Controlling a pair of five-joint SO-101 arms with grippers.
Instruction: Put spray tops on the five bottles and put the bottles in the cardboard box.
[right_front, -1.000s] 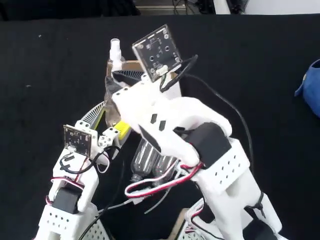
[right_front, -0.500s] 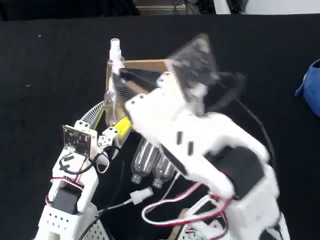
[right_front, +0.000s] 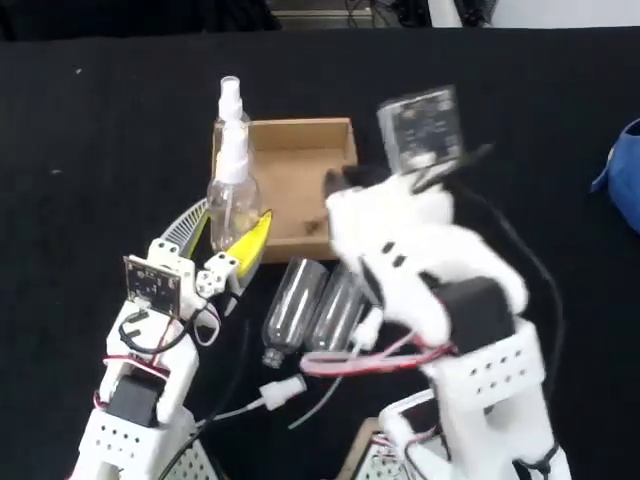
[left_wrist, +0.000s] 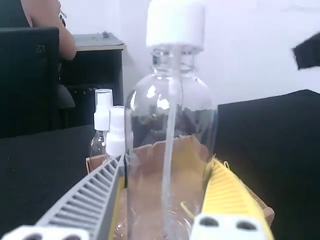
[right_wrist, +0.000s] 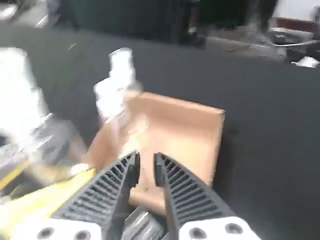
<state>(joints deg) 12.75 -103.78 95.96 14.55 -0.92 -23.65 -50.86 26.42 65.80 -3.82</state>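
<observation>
— Starting at the left: any shift there?

— None. Still clamped by the left gripper (right_front: 236, 218) around the upright bottle (left_wrist: 170, 150), fingers (left_wrist: 95, 195) pressed on either side of the glass, spray top (left_wrist: 176, 22) seated on the neck. Held just at the near left corner of the cardboard box (right_front: 300, 165).

— And farther right?

— Big change with the right arm (right_front: 430, 260). A second ago stretched across the box, hiding most of it. Now swung off to the right side, baring the box floor and the two bare bottles (right_front: 295, 305) lying side by side on the table (right_front: 100, 150), just near of the box.

— Meaning for the task?

— Probably capping of the held bottle finished, so ready for lowering into the box beside the two capped bottles (left_wrist: 103, 107) at its far left corner. Leaves the two lying bottles uncapped, with a loose spray top (right_front: 283, 390) waiting nearer still.

— Poses, then?

— Left: low and stretched toward the far side, wrist level, bottle kept vertical. Right: raised, elbow bent, wrist board up high. Right gripper (right_wrist: 145, 162) tilted down toward the box, its fingers (right_wrist: 117, 185) almost together with only a thin gap, gripping nothing.
</observation>
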